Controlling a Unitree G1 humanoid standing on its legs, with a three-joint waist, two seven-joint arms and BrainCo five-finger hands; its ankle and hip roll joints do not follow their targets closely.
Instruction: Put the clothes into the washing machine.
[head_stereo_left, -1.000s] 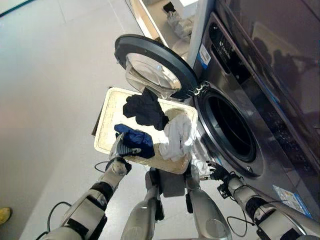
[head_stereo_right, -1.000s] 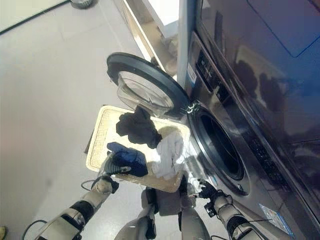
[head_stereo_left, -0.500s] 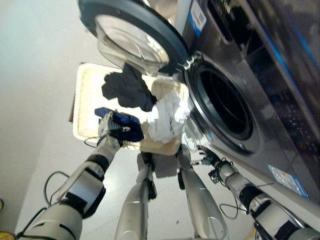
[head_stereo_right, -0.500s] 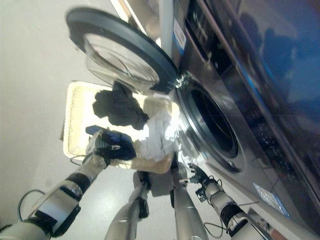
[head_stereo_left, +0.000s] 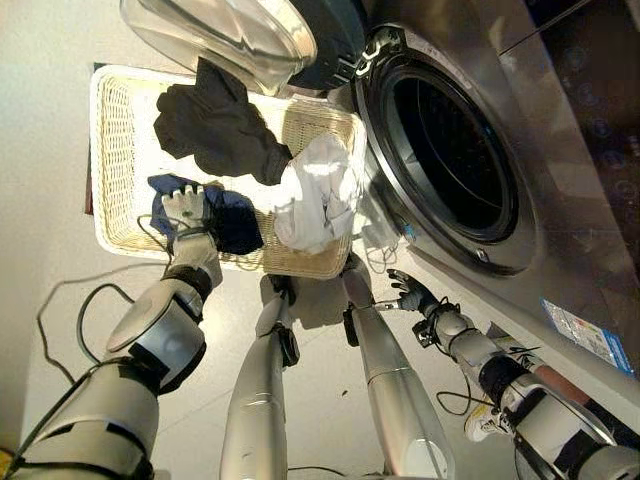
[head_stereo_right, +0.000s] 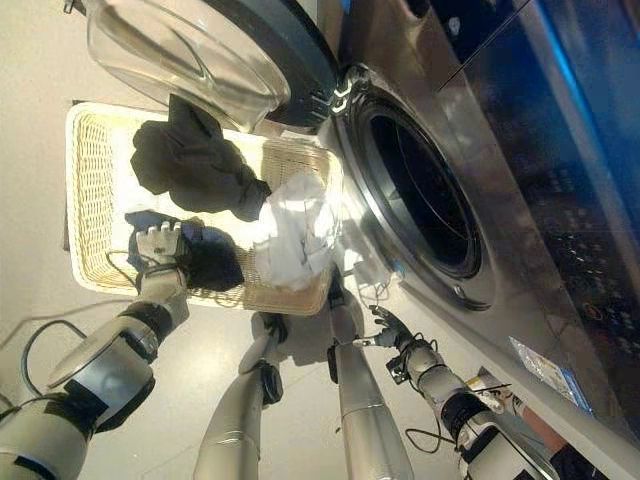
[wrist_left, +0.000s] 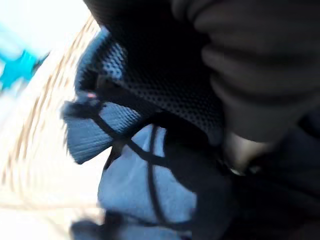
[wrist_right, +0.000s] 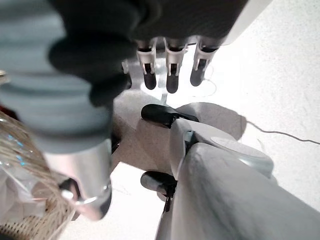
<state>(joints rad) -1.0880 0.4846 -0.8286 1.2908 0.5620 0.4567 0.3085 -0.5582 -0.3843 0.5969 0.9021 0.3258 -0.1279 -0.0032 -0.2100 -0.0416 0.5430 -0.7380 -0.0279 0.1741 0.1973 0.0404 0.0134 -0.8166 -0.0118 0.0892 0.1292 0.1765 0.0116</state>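
At left of centre in the wicker basket (head_stereo_left: 120, 120), left hand (head_stereo_left: 186, 207) rests spread-fingered on the dark blue garment (head_stereo_left: 232, 222). Right hand (head_stereo_left: 408, 292) hangs slack-fingered. Advice: curl fingers fully before lifting toward the drum opening (head_stereo_left: 452, 145).

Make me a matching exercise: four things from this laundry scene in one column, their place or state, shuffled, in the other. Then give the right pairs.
Things:
1. black garment
2. white garment
3. blue garment
4. washing machine door

Place or state:
A. under the left hand
B. swung open above the laundry basket
C. lying inside the basket at the end nearest the drum
D. spread across the basket's middle

Pairs: 1-D, 2-C, 3-A, 4-B
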